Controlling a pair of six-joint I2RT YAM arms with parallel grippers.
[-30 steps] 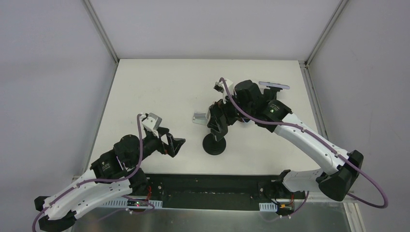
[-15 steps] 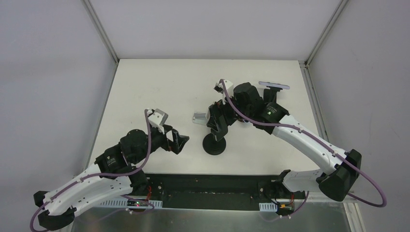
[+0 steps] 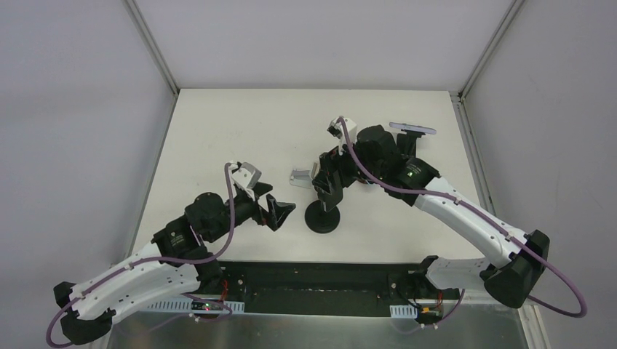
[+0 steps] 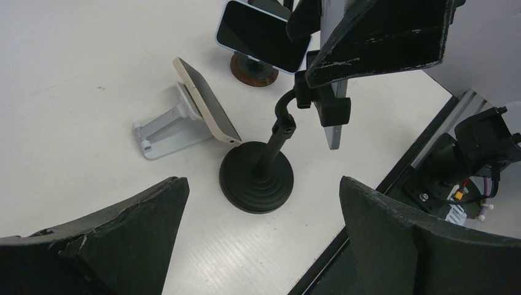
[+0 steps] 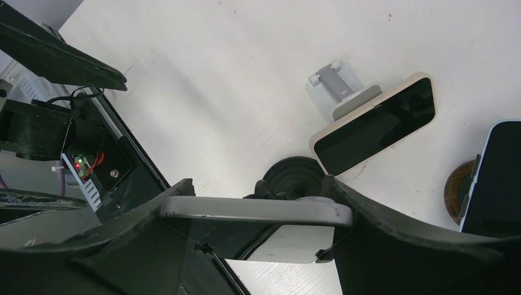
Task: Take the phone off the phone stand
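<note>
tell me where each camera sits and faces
top external: above and behind, looking down on the table; both arms show.
left wrist: on the left arm, facing the black stand; its fingers frame the bottom.
right wrist: on the right arm, looking down at the phone between its fingers.
shared: both wrist views catch the cream phone.

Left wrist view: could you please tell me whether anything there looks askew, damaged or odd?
Nothing stands out. The black stand, silver stand and wooden-based stand all sit upright, none tipped. The right gripper has lightly scuffed fingers.
</note>
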